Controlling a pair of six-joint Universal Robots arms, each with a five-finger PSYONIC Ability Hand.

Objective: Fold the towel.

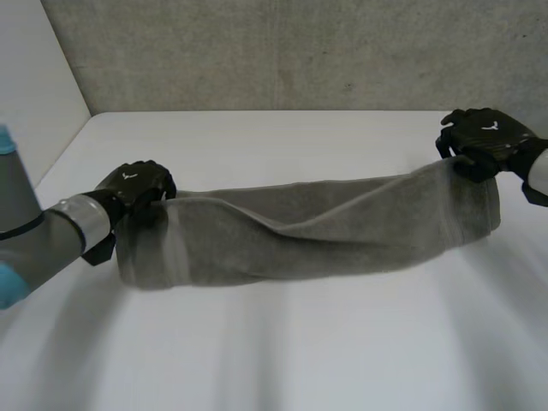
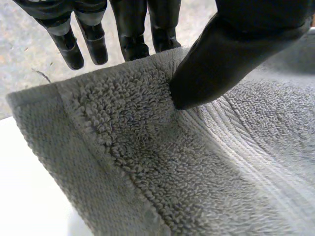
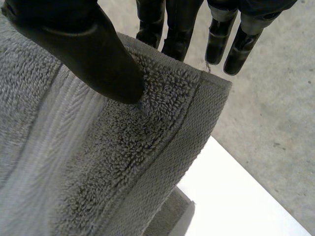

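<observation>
Towel (image 1: 308,235), one, grey: left hand (image 1: 137,185) pinches one corner, right hand (image 1: 485,139) pinches another.

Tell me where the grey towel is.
In the head view the grey towel stretches over the white table, one end pinched in the left hand, the other in the right hand.

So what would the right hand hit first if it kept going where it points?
Probably the concrete wall beyond the table; nothing nearer shows ahead of the right hand holding the towel, though depth is unclear.
</observation>
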